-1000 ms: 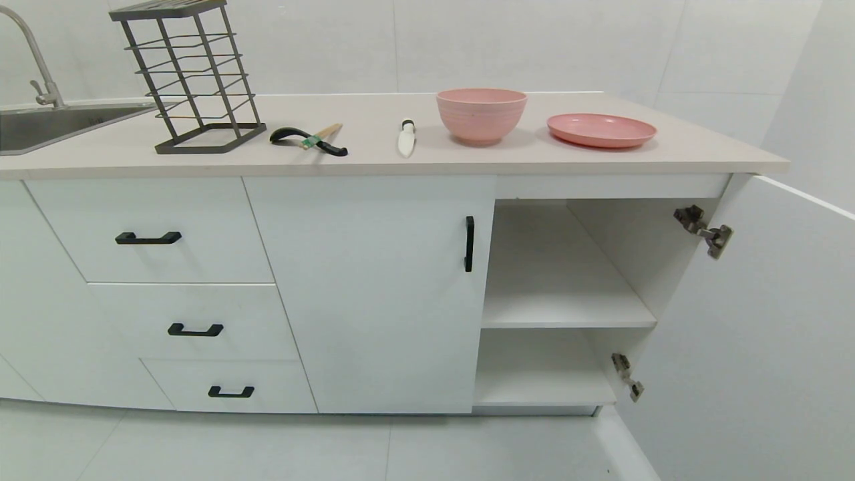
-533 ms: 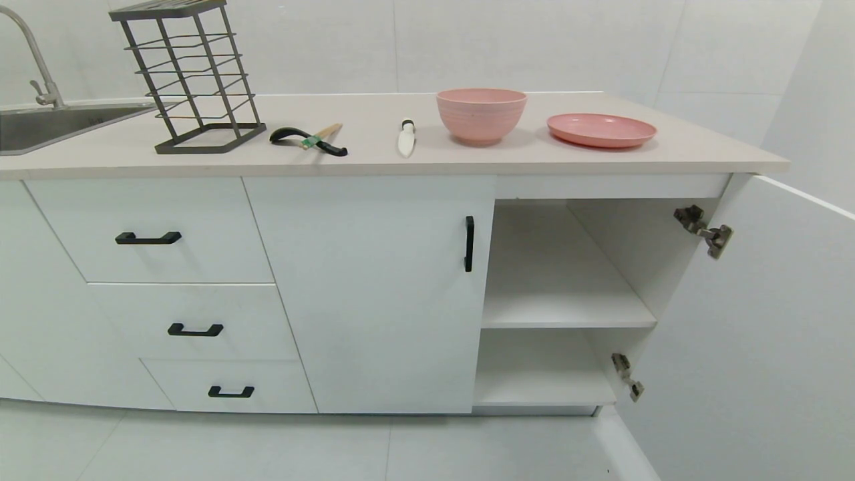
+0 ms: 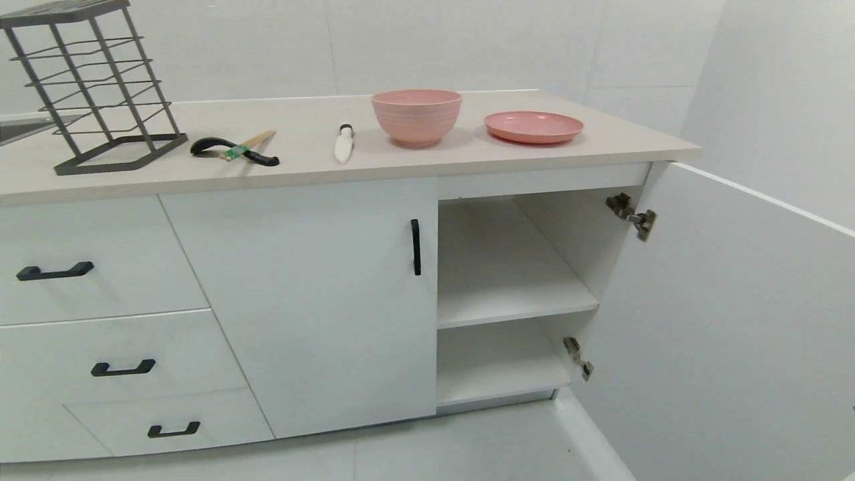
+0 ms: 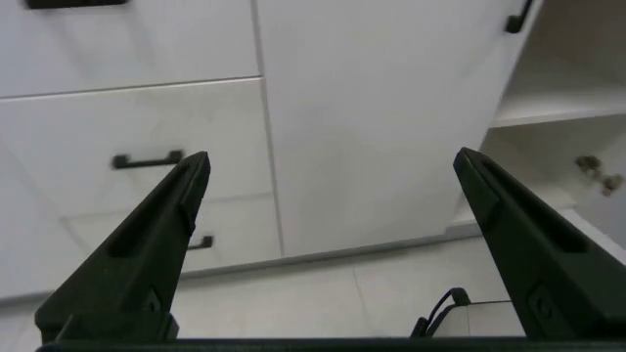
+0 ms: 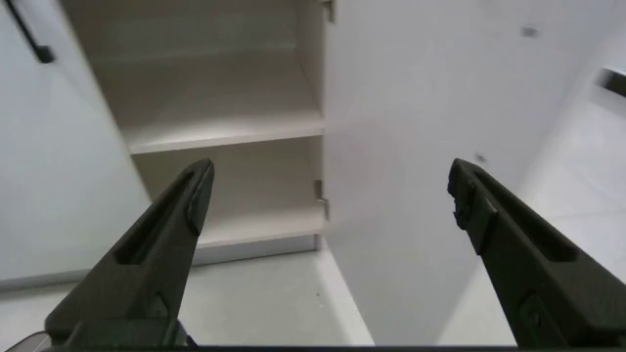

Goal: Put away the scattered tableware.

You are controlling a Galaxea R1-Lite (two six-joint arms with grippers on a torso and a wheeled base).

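Pincers: left pincer, right pincer wide, empty | pink bowl on bench, pink plate at its 3 o'clock, knife at 9 | step: approach, nothing stowed | next: probably raise toward bowl

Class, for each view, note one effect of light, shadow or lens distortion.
Head view: soft shadows sit under the pink bowl and plate; the drawer fronts bow at the lower left, a wide-lens effect. Left wrist view: the left gripper is a dark silhouette against white cabinets. Right wrist view: the shelf is lit, dimmer beneath.
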